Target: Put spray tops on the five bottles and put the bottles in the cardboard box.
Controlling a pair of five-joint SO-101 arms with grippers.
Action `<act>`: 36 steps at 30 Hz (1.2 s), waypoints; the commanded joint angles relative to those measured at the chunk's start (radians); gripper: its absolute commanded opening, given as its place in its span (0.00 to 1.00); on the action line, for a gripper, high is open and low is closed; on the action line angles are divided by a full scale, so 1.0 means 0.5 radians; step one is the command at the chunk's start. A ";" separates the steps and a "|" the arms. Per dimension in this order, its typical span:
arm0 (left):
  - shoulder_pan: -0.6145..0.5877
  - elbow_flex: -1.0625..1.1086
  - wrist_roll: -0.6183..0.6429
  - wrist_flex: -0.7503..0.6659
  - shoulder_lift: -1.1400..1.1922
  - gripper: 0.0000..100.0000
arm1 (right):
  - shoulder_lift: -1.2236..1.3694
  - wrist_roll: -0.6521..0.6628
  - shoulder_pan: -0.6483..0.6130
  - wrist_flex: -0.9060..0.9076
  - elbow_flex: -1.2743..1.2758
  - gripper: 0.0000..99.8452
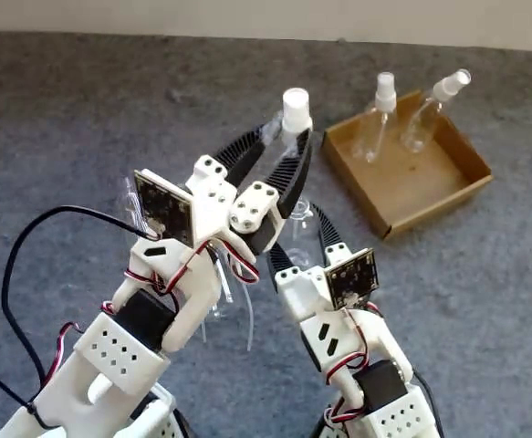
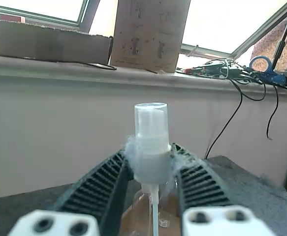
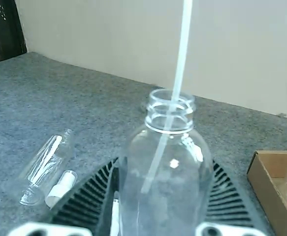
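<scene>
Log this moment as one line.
left tool: shut on spray top | right tool: shut on bottle | tube in neck | box: two topped bottles

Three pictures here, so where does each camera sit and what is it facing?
High view: fixed off the arms, looking down over the table; both arms and the cardboard box show.
Left wrist view: on the left wrist, facing a wall and windowsill; the left gripper clamps the spray top.
Right wrist view: on the right wrist, facing across the table; the right gripper clamps the bottle.
Shared: both wrist views show the spray top's tube.
</scene>
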 commanded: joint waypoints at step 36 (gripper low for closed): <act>0.161 0.511 -0.015 0.494 -0.505 0.01 | -0.023 0.015 -0.014 -0.041 0.213 0.17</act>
